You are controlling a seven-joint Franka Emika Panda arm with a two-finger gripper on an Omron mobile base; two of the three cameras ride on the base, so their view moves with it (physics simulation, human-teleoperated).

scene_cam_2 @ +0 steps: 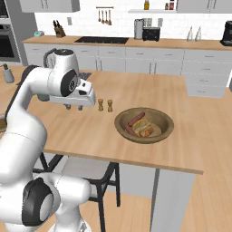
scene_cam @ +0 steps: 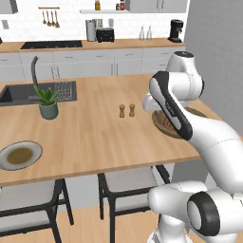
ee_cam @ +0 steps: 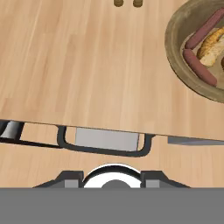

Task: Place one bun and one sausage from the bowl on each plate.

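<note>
Wooden bowl (scene_cam_2: 144, 125) right of gripper (scene_cam_2: 74, 107) — jaw state unclear; your descent risks clipping rim, scattering sausages (ee_cam: 199, 66).

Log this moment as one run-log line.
phase: before first pick | gripper: empty, above counter, left of bowl | buns, sausages: in bowl | plate: empty

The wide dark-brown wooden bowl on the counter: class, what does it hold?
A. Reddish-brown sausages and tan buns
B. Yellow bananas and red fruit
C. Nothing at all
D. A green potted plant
A: the wide dark-brown wooden bowl holds slim reddish-brown sausages beside tan-golden buns.
</note>
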